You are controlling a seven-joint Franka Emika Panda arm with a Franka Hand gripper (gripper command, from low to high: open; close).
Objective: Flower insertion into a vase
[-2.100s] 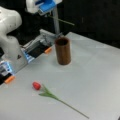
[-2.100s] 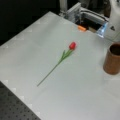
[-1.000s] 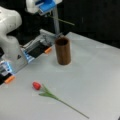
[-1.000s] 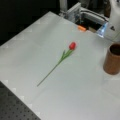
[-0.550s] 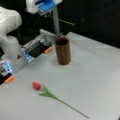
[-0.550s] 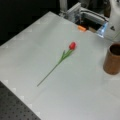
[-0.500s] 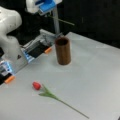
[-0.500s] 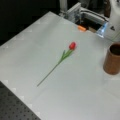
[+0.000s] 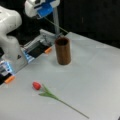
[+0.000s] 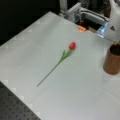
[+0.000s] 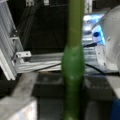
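Note:
The dark-brown vase stands upright on the white table, and shows in both front views. High above and to its left in a front view, my gripper is shut on a thin green flower stem. That stem slants down to the vase's mouth. The wrist view is crossed down the middle by this stem; the dark fingers show there on both sides of it. A red tulip with a long green stem lies flat on the table, apart from the vase, seen in both front views.
The arm's white base stands at a front view's left, beside an aluminium rail frame with orange parts. A black perforated board borders the table at a front view's bottom left.

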